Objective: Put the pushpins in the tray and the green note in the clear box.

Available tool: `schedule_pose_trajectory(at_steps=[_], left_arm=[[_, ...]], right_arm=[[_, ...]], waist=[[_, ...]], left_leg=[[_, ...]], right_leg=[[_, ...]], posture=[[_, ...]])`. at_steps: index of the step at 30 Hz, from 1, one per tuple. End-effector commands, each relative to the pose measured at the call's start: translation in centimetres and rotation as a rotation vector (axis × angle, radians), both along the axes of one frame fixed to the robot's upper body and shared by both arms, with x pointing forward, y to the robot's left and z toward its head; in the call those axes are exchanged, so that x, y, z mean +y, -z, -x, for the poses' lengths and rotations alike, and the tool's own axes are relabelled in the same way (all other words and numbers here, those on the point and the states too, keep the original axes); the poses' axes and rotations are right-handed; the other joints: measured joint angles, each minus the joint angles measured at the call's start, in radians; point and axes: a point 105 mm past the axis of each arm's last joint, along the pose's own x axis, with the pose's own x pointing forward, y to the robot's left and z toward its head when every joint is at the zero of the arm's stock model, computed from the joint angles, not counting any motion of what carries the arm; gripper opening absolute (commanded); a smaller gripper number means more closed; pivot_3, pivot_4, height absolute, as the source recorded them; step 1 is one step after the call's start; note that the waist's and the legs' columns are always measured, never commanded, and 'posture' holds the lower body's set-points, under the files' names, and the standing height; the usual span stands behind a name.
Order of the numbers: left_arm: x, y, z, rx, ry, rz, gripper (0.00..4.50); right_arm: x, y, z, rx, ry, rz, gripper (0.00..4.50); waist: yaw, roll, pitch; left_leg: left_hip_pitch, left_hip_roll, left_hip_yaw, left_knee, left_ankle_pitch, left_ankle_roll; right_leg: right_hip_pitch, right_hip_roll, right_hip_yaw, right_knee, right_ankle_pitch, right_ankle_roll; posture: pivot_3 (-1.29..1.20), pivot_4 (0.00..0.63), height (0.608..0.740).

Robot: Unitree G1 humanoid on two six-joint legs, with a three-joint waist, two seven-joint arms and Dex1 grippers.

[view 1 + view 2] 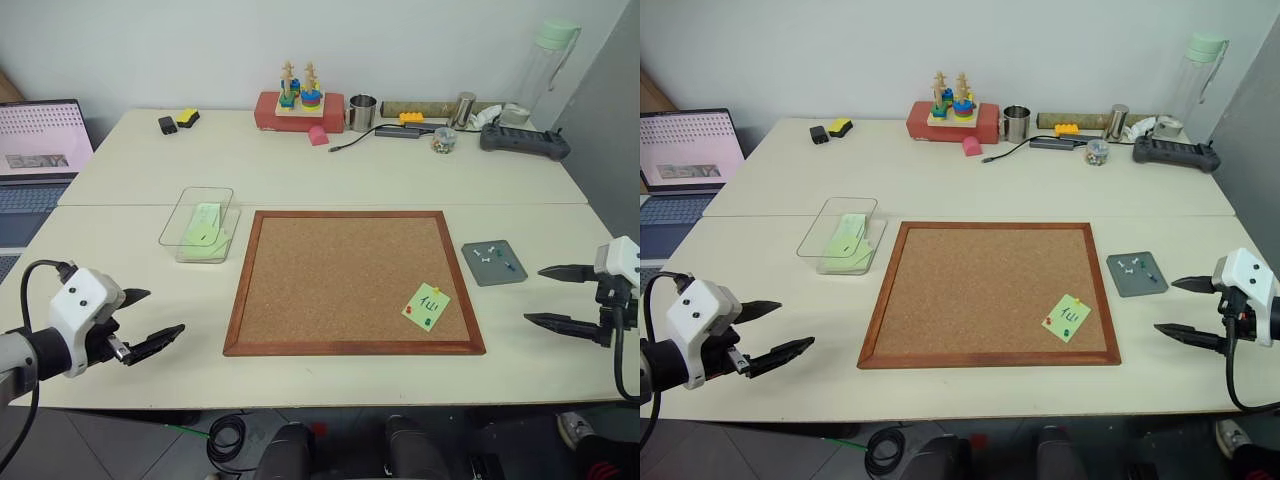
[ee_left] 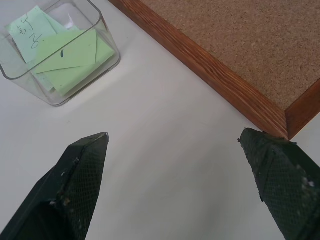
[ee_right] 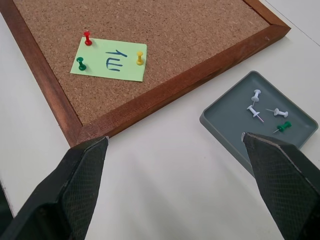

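The green note (image 3: 111,60) is pinned near the right front corner of the cork board (image 1: 340,280). A red pushpin (image 3: 87,37), a green pushpin (image 3: 81,64) and a yellow one (image 3: 140,57) hold it. Just right of the board lies the grey tray (image 1: 500,277) with several loose pins in it. Left of the board stands the clear box (image 1: 172,222), with green notes inside. My right gripper (image 1: 533,294) hovers open right of the tray, holding nothing. My left gripper (image 1: 165,311) is open and unladen near the board's left front corner.
A laptop (image 1: 40,140) sits at the far left. Along the table's back edge stand a red stacking toy (image 1: 298,105), a metal cup (image 1: 362,112), a small jar (image 1: 444,140), a black controller (image 1: 525,140) and a tall bottle (image 1: 545,65).
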Motion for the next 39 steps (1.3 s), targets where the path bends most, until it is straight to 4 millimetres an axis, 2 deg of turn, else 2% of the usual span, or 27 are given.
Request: schedule_pose_trajectory(at_steps=[1,17,24,30,33,39], left_arm=[[0.2,-1.4,-0.4,-0.058,0.004,-0.017,4.45],[-0.4,-1.8,-1.2,-0.058,0.024,-0.003,4.45],[-2.4,-2.5,-1.7,-0.075,0.110,0.011,4.45],[-5.1,-3.3,-2.2,-0.086,0.222,0.051,4.45],[-7.0,-3.4,-2.3,-0.079,0.312,0.057,4.05],[-11.8,-2.3,-3.1,-0.071,0.486,0.085,2.89]], right_arm=[[0.0,-0.9,-0.3,-0.042,-0.017,0.024,4.50],[0.6,-1.1,-0.9,-0.062,-0.025,0.010,4.50],[0.8,-1.2,-1.2,-0.075,-0.014,0.001,4.50],[1.2,-1.1,-1.0,-0.075,-0.013,-0.012,4.50],[1.8,-1.1,-0.8,-0.072,-0.023,-0.022,4.50],[3.4,-1.2,-0.8,-0.071,-0.062,-0.052,4.50]], waist=[[0.000,0.000,0.000],[0.000,0.000,0.000],[0.000,0.000,0.000],[0.000,0.000,0.000],[0.000,0.000,0.000],[0.000,0.000,0.000]], left_leg=[[0.000,0.000,0.000,0.000,0.000,0.000],[0.000,0.000,0.000,0.000,0.000,0.000],[0.000,0.000,0.000,0.000,0.000,0.000],[0.000,-0.001,0.000,0.001,0.000,0.000],[0.000,-0.001,0.000,0.001,0.000,0.000],[0.000,-0.001,0.000,0.001,0.000,0.000]], right_leg=[[0.000,0.000,0.000,0.000,0.000,0.000],[0.000,0.000,0.000,0.000,0.000,0.000],[0.000,0.000,0.000,0.000,0.000,0.000],[0.000,0.000,0.000,0.001,0.000,0.000],[0.000,0.000,0.000,0.001,0.000,0.000],[0.000,0.000,0.000,0.001,0.001,0.001]], posture=[[0.00,0.150,0.740],[0.00,0.150,0.740],[0.00,0.150,0.740],[0.00,0.150,0.740],[0.00,0.150,0.740],[0.00,0.150,0.740]])
